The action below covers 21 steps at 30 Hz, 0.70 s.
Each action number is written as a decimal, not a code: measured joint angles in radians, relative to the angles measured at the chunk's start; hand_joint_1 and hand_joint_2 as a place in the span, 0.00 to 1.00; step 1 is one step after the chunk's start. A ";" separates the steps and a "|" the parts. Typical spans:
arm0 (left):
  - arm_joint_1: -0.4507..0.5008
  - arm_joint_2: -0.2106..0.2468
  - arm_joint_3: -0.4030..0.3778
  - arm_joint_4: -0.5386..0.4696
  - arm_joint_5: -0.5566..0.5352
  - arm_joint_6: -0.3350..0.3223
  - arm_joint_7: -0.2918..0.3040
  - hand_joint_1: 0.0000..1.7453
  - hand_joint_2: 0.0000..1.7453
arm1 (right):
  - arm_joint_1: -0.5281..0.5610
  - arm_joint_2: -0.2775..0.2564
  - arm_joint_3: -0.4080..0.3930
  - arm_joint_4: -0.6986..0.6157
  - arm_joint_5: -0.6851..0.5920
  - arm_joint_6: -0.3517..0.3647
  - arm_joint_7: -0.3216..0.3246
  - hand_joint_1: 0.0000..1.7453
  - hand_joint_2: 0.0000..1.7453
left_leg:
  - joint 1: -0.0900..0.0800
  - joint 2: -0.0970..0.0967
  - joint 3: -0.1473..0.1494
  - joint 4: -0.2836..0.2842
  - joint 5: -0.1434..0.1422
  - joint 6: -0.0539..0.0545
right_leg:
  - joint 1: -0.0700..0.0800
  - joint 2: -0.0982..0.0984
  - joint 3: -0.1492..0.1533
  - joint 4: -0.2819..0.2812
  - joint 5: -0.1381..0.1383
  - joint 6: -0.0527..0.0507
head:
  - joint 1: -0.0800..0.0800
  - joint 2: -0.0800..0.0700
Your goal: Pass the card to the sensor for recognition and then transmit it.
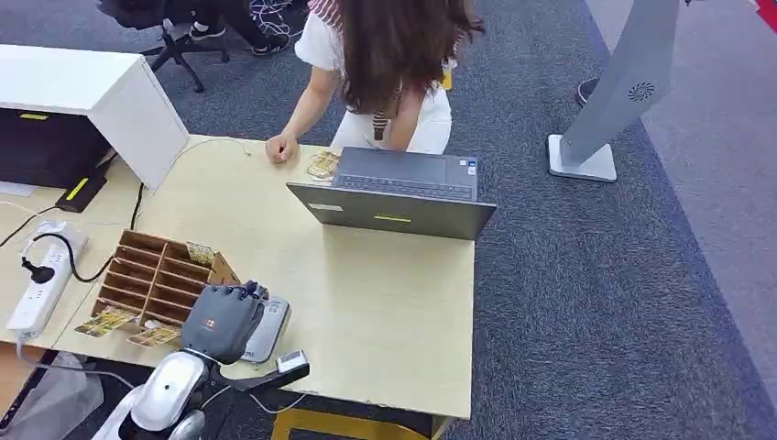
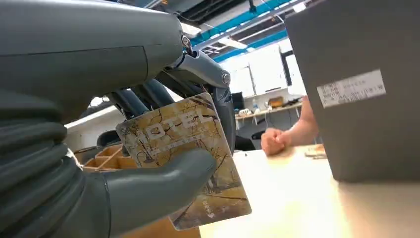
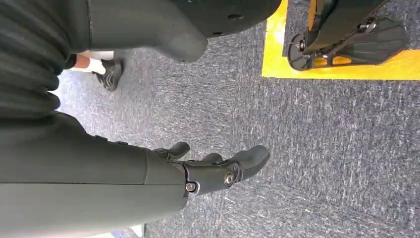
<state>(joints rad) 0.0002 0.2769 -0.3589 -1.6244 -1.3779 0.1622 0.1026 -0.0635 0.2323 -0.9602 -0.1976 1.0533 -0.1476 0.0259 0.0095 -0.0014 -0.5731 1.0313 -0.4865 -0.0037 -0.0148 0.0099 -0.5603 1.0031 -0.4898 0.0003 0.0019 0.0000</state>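
While my left hand pinches the card between thumb and fingers, it hovers over the sensor at the table's 7 o'clock edge. My right hand hangs, fingers apart, holding nothing. Laptop at 12.

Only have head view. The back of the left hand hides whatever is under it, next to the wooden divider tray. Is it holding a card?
Observer: Yes. In the left wrist view, the left hand pinches a gold-and-brown patterned plastic card between thumb and fingers.
Operator: Any print on it?
Observer: Pale lettering reading "OTEL" runs across its face. An earlier letter may be cut off by the pattern.
Operator: Right hand?
Observer: In the right wrist view, the right hand hangs over the blue-grey carpet, fingers apart, holding nothing.
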 joint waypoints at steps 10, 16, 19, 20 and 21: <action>0.015 -0.007 -0.022 0.059 0.027 -0.044 0.034 1.00 1.00 | 0.000 0.002 -0.001 0.000 0.003 0.005 0.002 0.00 1.00 | 0.000 0.000 0.000 0.000 0.000 0.000 | 0.000 0.000 0.000 0.000 0.000 0.000 | 0.000 0.000; 0.014 -0.014 -0.022 0.081 0.032 -0.049 0.045 1.00 1.00 | 0.000 0.002 -0.002 0.000 0.003 0.008 0.002 0.00 1.00 | 0.000 0.000 0.000 0.000 0.000 0.000 | 0.000 0.000 0.000 0.000 0.000 0.000 | 0.000 0.000; 0.012 -0.018 -0.022 0.089 0.042 -0.052 0.050 1.00 1.00 | 0.000 0.002 -0.002 0.000 0.004 0.008 0.003 0.00 1.00 | 0.000 0.000 0.000 0.000 0.000 0.000 | 0.000 0.000 0.000 0.000 0.000 0.000 | 0.000 0.000; 0.011 -0.020 -0.022 0.092 0.044 -0.052 0.052 1.00 1.00 | 0.000 0.002 -0.002 0.000 0.004 0.008 0.003 0.00 1.00 | 0.000 0.000 0.000 0.000 0.000 0.000 | 0.000 0.000 0.000 0.000 0.000 0.000 | 0.000 0.000; 0.009 -0.021 -0.022 0.094 0.045 -0.052 0.053 1.00 1.00 | 0.000 0.002 -0.002 0.000 0.004 0.008 0.003 0.00 1.00 | 0.000 0.000 0.000 0.000 0.000 0.000 | 0.000 0.000 0.000 0.000 0.000 0.000 | 0.000 0.000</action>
<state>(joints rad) 0.0097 0.2563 -0.3807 -1.5301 -1.3333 0.1102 0.1556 -0.0635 0.2346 -0.9621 -0.1976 1.0575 -0.1396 0.0290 0.0095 -0.0014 -0.5728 1.0313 -0.4865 -0.0037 -0.0148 0.0095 -0.5599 1.0031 -0.4899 0.0003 0.0019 -0.0004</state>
